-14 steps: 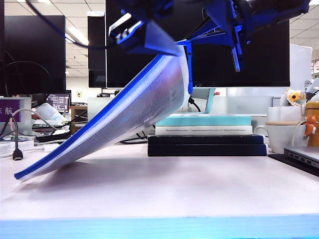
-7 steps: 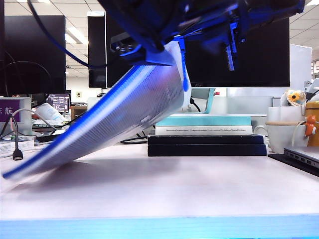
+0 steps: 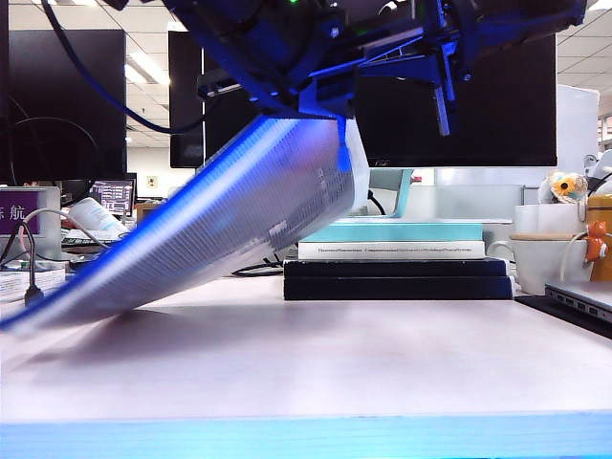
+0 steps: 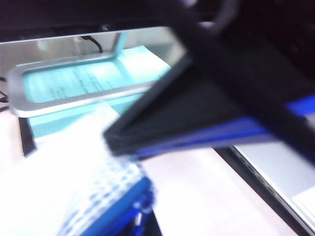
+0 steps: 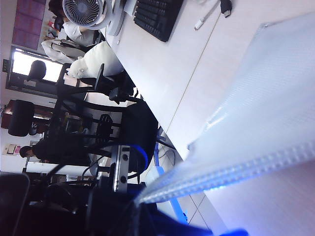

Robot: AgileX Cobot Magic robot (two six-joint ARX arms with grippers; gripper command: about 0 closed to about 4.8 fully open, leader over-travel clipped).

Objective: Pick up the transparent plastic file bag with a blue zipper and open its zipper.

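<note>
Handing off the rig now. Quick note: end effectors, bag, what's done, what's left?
Right end effector: shut on the file bag, holding its top corner up above the books.
Left end effector: shut at the top edge beside the blue zipper pull; whether it has the pull is unclear, wrist view blurred.
Bag: lifted at an angle, low end near the table on the left.
Done: pickup.
Left: confirm grip on pull, slide zipper open.

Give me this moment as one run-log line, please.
bag: lifted, low corner near table | left gripper: shut at zipper | right gripper: shut on bag
</note>
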